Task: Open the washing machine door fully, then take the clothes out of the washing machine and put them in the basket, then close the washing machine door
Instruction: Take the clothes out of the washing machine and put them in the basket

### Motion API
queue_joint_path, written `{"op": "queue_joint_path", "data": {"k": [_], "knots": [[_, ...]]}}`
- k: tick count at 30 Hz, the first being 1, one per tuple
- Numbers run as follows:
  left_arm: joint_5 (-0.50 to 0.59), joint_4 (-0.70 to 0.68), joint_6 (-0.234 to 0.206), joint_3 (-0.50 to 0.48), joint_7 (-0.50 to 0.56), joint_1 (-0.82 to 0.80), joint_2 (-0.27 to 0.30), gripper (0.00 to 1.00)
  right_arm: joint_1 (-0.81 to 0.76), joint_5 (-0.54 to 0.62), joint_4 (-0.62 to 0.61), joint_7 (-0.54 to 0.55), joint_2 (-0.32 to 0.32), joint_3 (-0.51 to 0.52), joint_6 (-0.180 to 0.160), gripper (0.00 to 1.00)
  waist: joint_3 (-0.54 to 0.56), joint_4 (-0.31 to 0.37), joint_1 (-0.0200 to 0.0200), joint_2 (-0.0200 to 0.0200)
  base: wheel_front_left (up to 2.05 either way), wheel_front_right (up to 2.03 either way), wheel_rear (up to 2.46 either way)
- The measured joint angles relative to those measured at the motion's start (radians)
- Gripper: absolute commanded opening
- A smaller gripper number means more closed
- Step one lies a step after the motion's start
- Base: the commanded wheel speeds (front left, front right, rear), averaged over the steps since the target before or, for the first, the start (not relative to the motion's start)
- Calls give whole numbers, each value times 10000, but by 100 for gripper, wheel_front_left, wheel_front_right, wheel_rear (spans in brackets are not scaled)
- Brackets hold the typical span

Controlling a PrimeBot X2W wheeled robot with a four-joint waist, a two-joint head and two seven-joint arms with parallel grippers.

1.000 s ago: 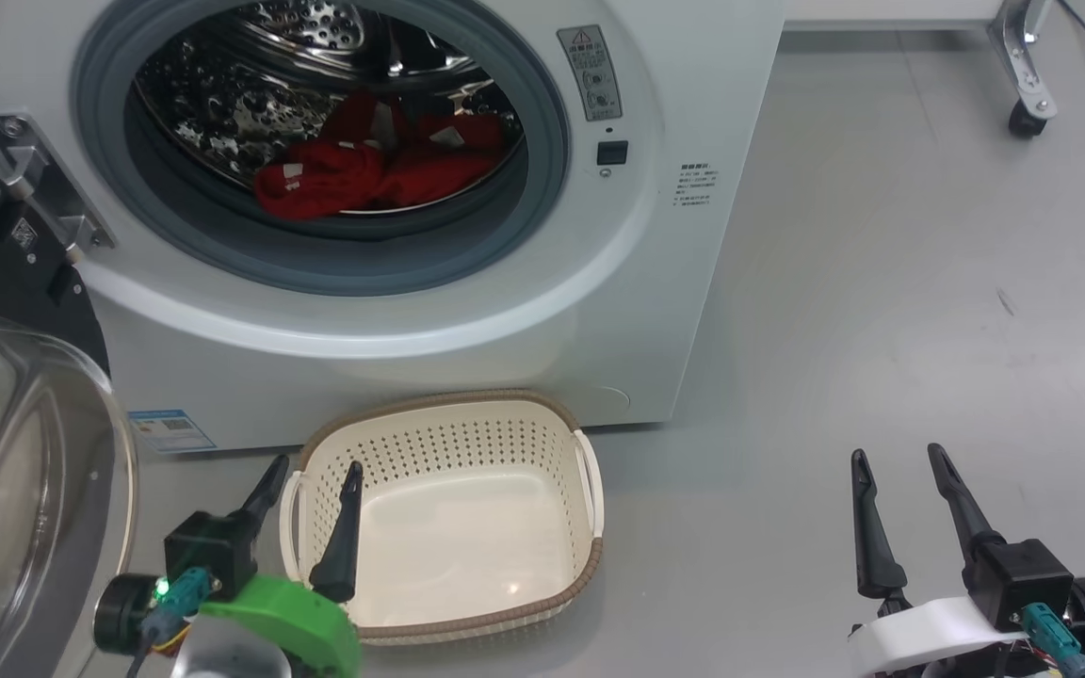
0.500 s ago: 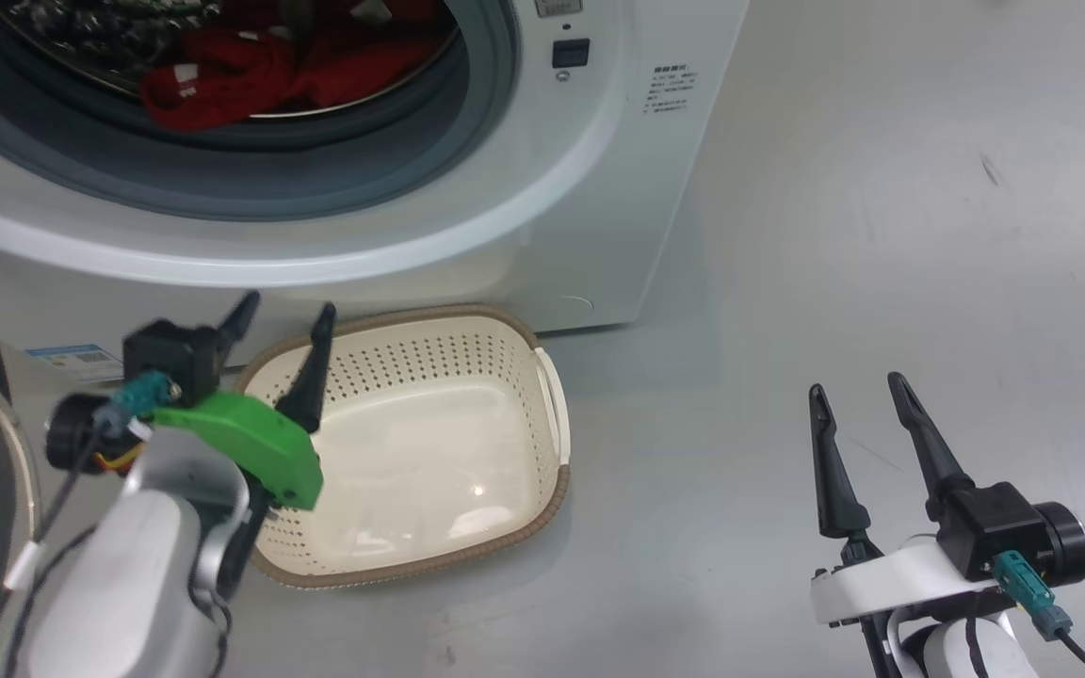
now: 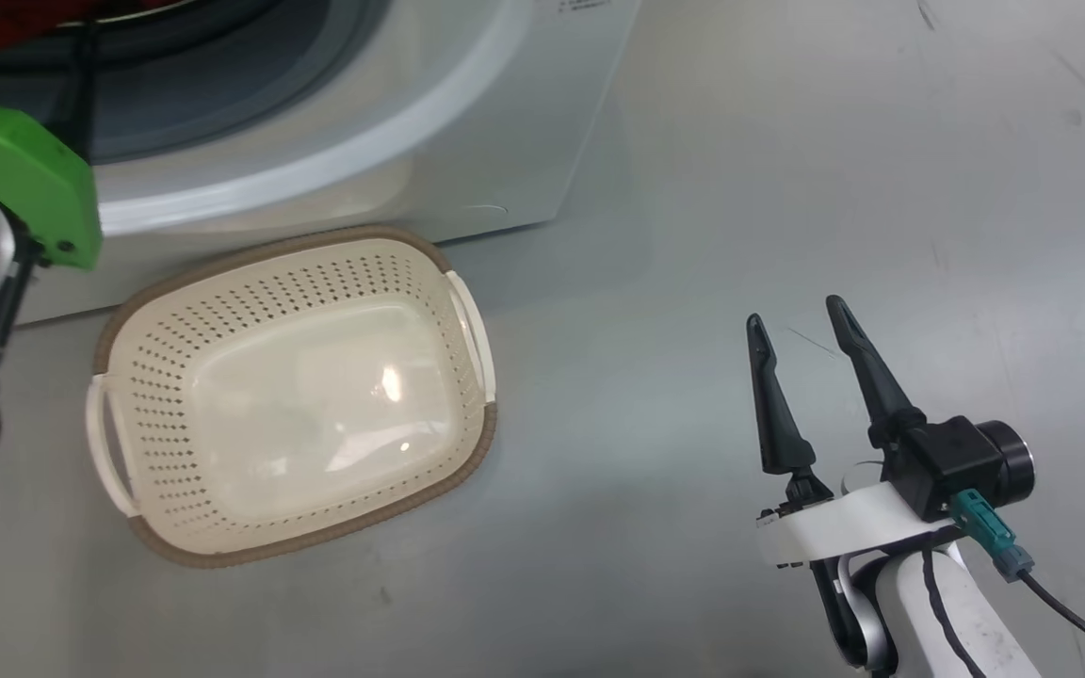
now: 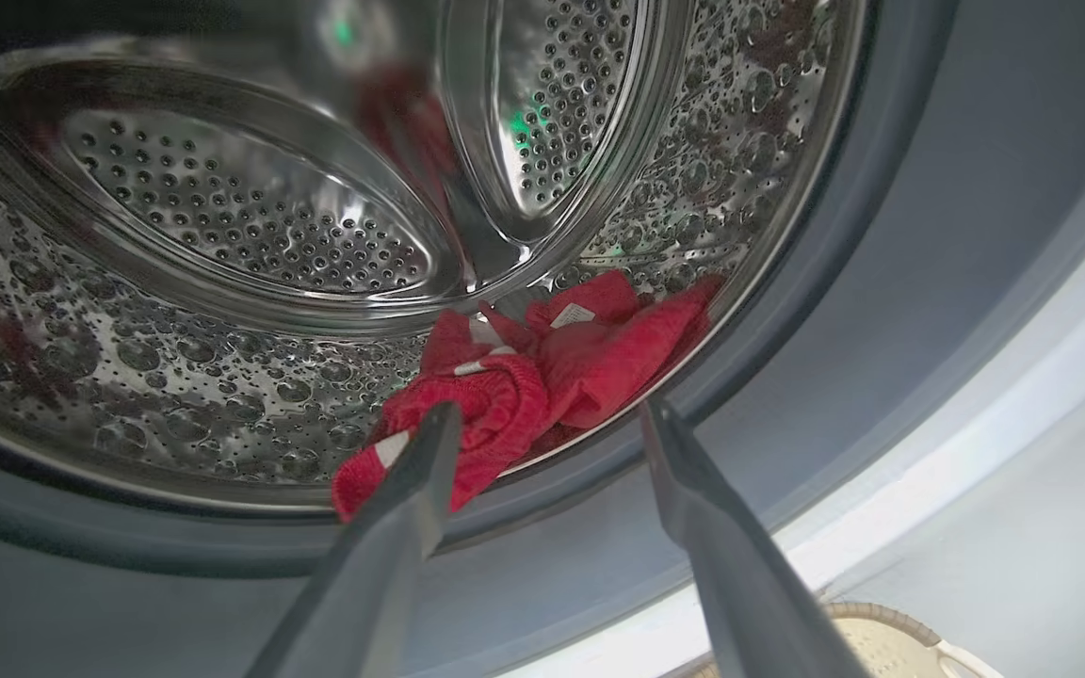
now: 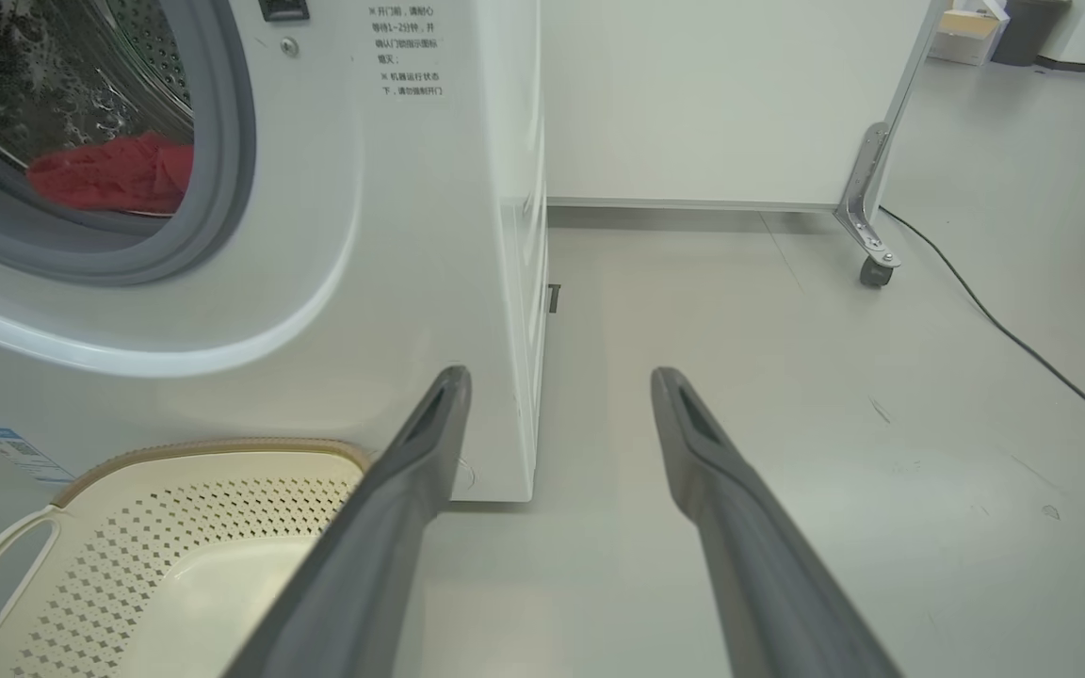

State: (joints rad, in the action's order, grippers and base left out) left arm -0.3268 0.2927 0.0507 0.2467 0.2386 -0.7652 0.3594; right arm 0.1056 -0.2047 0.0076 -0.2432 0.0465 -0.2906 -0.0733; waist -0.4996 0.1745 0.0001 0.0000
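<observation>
The washing machine (image 3: 467, 113) stands with its mouth open; its door is out of view. The red clothes (image 4: 542, 377) lie at the front of the steel drum (image 4: 251, 217), just behind the grey seal (image 4: 834, 311). My left gripper (image 4: 547, 419) is open and points into the mouth, its tips just short of the clothes and touching nothing. Its green wrist piece (image 3: 20, 179) hangs before the machine's front. The cream basket (image 3: 462, 443) sits empty on the floor below the mouth. My right gripper (image 3: 792, 315) is open and empty over the floor, right of the basket.
In the right wrist view, the machine (image 5: 392, 235) and the clothes (image 5: 109, 174) are on the left, the basket (image 5: 175, 556) at the lower left. A metal leg on a caster (image 5: 872, 235) and a black cable (image 5: 1004, 330) lie far right on the grey floor (image 3: 834, 141).
The head camera has swung down, shifting the whole picture. My left gripper has moved forward from beside the basket to the drum's mouth. The right gripper stays open in place.
</observation>
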Motion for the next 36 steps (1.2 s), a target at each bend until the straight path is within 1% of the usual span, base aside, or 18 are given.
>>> {"op": "queue_joint_path", "data": {"k": [5, 9, 11, 12, 13, 14, 20, 22, 26, 27, 30, 31, 32, 33, 36], "knots": [[182, 527, 94, -171, 485, -758, 640, 100, 303, -744, 138, -12, -4, -554, -12, 100, -495, 582, 0, 0, 0, 0, 0], [449, 903, 132, -326, 767, -1285, 1141, 100, 511, -1229, 253, -15, -6, -918, -167, 100, -850, 1064, -1, 0, 0, 0, 0], [531, 1074, 136, -391, 897, -1489, 1365, 100, 585, -1386, 305, -48, -6, -1064, -190, 100, -1016, 1299, -1, 0, 0, 0, 0], [531, 1074, 136, -391, 897, -1489, 1365, 100, 585, -1386, 305, -48, -6, -1064, -190, 100, -1016, 1299, -1, 0, 0, 0, 0], [600, 1258, 174, -408, 1043, -1688, 1551, 100, 655, -1559, 368, -88, -8, -1179, -261, 100, -1175, 1520, 0, 0, 0, 0, 0], [600, 1258, 174, -408, 1043, -1688, 1551, 100, 655, -1559, 368, -88, -8, -1179, -261, 100, -1175, 1520, 0, 0, 0, 0, 0], [888, 1779, 247, -290, 1313, -2118, 1843, 100, 1020, -1745, 265, -88, -12, -1335, -282, 100, -1613, 2058, 0, 0, 0, 0, 0], [1045, 1950, 245, -284, 1404, -2235, 1965, 100, 1130, -1764, 209, -90, -13, -1342, -353, 100, -1738, 2188, -1, 0, 0, 0, 0], [1315, 2416, 10, -295, 1488, -2358, 2073, 100, 1239, -1824, 188, -90, -19, -1344, -370, 100, -1918, 2395, -1, 0, 0, 0, 0], [1394, 2596, -86, -297, 1536, -2399, 2151, 100, 1286, -1825, 190, -90, -19, -1344, -430, 100, -1978, 2458, 0, 0, 0, 0, 0], [1432, 2867, -284, -337, 1762, -2553, 2215, 100, 1328, -1825, 178, -90, -23, -1346, -439, 100, -2044, 2510, 0, 0, 0, 0, 0], [1448, 2901, -291, -332, 1824, -2622, 2217, 63, 1328, -1825, 167, -90, -23, -1342, -439, 100, -2072, 2513, -1, 0, 0, 0, 0], [1503, 2940, -343, -332, 1822, -2672, 2215, 39, 1336, -1831, 167, -90, -23, -1354, -441, 100, -2097, 2514, -1, 0, 0, 0, 0], [1544, 2986, -368, -330, 1822, -2714, 2213, 0, 1344, -1843, 167, -90, -23, -1363, -441, 100, -2114, 2516, 0, 0, 0, 0, 0], [1601, 3116, -372, -309, 1816, -2793, 2205, 0, 1418, -1883, 167, -90, -25, -1369, -445, 100, -2138, 2513, -1, 0, 0, 0, 0]]}}
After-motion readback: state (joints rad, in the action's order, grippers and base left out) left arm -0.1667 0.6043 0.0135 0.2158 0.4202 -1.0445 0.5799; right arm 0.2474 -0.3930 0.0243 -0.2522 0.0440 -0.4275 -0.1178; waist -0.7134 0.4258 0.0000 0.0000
